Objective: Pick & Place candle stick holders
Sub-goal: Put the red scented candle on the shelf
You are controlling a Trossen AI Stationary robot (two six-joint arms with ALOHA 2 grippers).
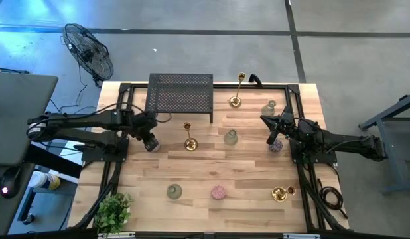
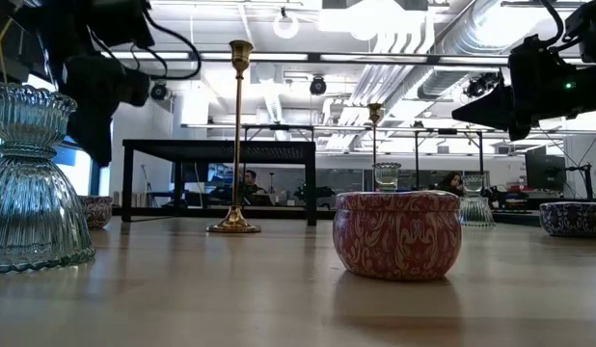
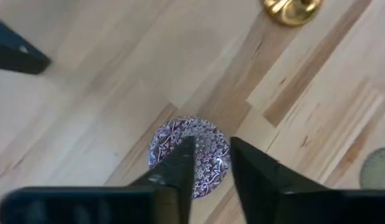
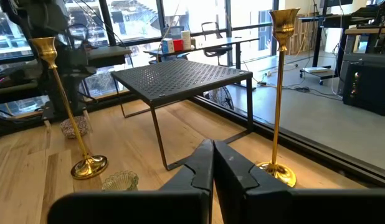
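a: we're at the reach step. our left claw (image 3: 210, 163) hangs just above the purple patterned holder (image 3: 190, 152) at the desk's (image 1: 211, 174) left, fingers narrowly parted, empty.

b: next we descend and close. our right claw (image 4: 212, 160), pinched together, waits right.

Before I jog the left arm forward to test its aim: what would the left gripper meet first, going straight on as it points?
Most likely the purple patterned round holder, lying on the table just past the left gripper.
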